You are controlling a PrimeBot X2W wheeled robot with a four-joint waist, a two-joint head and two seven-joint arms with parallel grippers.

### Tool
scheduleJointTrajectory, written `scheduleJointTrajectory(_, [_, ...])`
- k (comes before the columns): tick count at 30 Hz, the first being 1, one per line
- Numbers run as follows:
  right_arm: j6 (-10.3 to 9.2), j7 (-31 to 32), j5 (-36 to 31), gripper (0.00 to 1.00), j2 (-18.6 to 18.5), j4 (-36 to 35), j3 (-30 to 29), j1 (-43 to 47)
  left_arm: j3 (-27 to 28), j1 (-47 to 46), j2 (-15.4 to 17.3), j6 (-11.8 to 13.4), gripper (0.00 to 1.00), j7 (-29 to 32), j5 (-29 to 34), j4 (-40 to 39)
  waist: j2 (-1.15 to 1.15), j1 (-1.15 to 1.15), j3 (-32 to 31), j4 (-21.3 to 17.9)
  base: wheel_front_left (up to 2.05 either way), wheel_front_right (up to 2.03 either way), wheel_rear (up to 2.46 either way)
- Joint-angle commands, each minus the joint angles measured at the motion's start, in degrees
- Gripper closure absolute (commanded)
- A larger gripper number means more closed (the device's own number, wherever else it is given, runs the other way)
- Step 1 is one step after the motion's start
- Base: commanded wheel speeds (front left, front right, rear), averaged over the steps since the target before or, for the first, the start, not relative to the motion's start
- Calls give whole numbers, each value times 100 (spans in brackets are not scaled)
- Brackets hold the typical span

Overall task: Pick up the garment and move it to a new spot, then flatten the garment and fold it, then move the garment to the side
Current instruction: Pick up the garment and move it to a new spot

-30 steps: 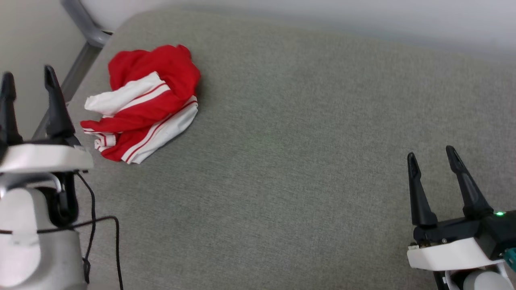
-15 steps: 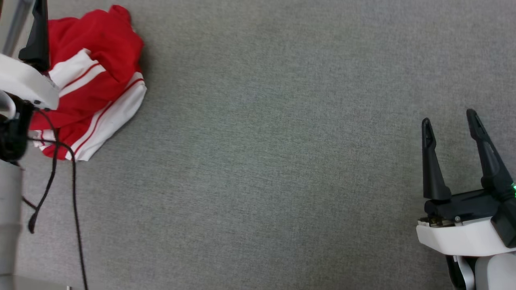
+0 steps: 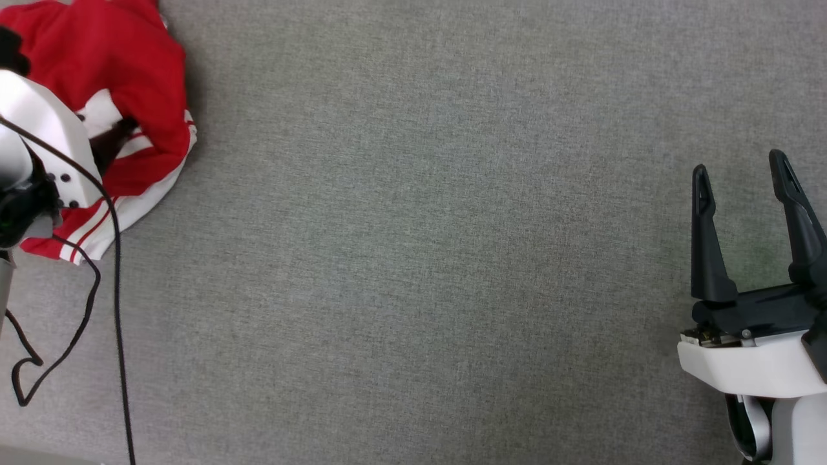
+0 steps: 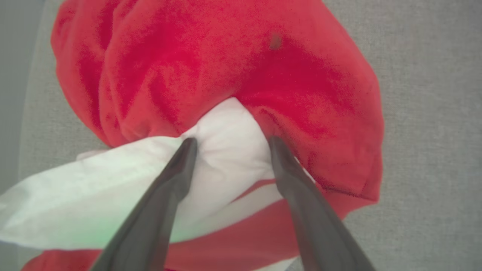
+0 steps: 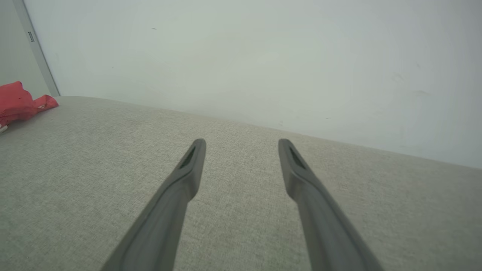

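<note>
The garment lies crumpled at the far left of the grey fabric surface, red with white, red-striped parts. In the head view my left arm's white wrist housing hangs over it and hides part of it. The left wrist view shows my left gripper open, its two fingertips pressed against a white bulge of the garment, one on each side. My right gripper stands open at the lower right above bare fabric, far from the garment; its fingers hold nothing.
The grey fabric surface stretches wide between the two arms. A black cable hangs from the left arm along the left edge. A pale wall and a grey post stand behind the surface's far edge.
The head camera has tipped down, so the scene shifted up and left. My left gripper has come down from beside the garment onto it. The right gripper stays open.
</note>
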Motion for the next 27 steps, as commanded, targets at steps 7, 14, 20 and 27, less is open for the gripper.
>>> scheduleJointTrajectory(7, [-4,-12,-36,0,5,58,37,-173,-777,117,-129,-4,0,952,-369,558,0,-1,180,-124,0,0,0])
scheduleJointTrajectory(14, [-4,-12,-6,0,5,149,-1,-149,-1177,56,-84,-17,100,655,-591,689,0,-1,41,-168,0,0,0])
scheduleJointTrajectory(20, [-4,-12,99,0,6,235,50,-30,-1213,-429,240,-3,100,-459,-343,610,0,-1,-383,-125,0,0,0])
scheduleJointTrajectory(27, [-4,-12,341,0,6,397,88,147,-1592,-751,372,0,100,-1324,-55,214,0,-1,-1015,-119,0,0,0])
